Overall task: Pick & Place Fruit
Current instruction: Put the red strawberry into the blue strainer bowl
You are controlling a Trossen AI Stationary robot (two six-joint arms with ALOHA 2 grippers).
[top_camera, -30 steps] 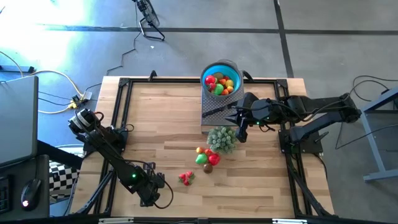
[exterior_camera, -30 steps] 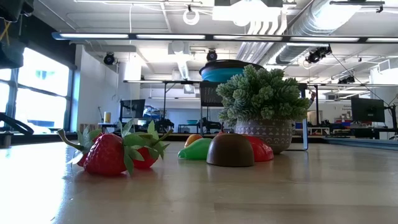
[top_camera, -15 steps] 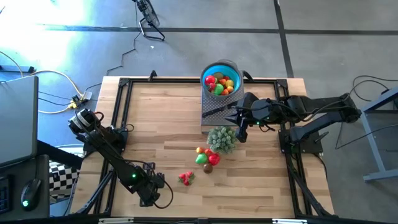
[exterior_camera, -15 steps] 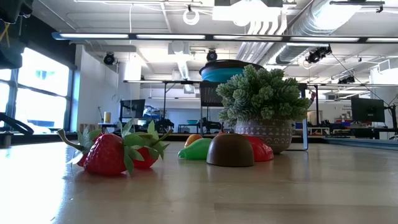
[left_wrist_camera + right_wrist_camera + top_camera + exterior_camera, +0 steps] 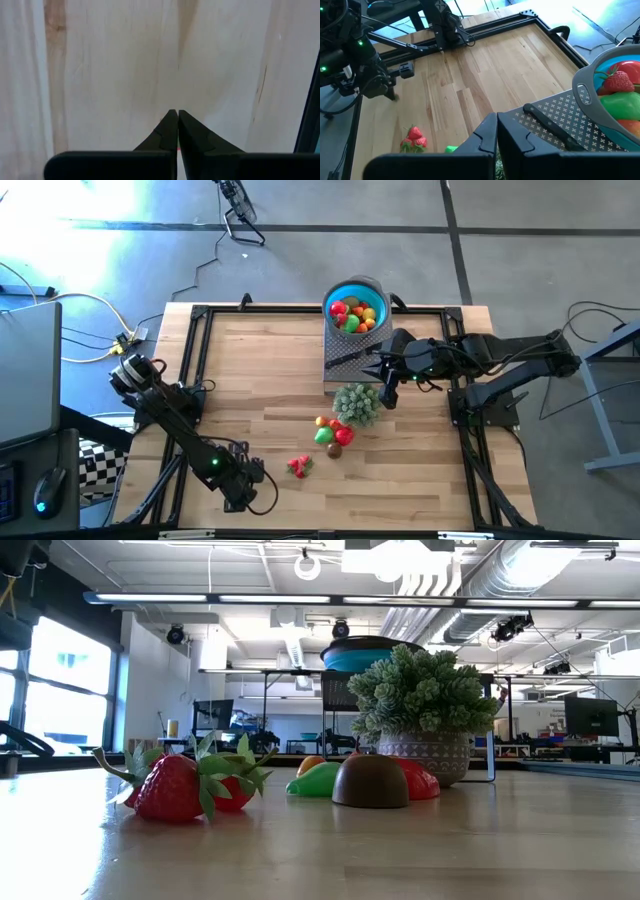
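Note:
Several small toy fruits lie in a blue bowl (image 5: 355, 308) at the table's far edge. More fruit rests on the wood: a red, green and brown cluster (image 5: 333, 433) and three strawberries (image 5: 299, 466), which the low view shows as strawberries (image 5: 185, 785) nearest the camera. My left gripper (image 5: 238, 498) hovers shut over bare wood (image 5: 150, 60) near the front left, pointing down. My right gripper (image 5: 385, 392) hangs shut and raised beside the potted green plant (image 5: 357, 402), holding nothing.
A black-handled knife (image 5: 550, 127) lies on a dark perforated mat (image 5: 350, 362) in front of the bowl. The potted plant (image 5: 425, 705) stands just behind the fruit cluster. A black frame (image 5: 190, 340) borders the table. Bare wood stretches across the left half.

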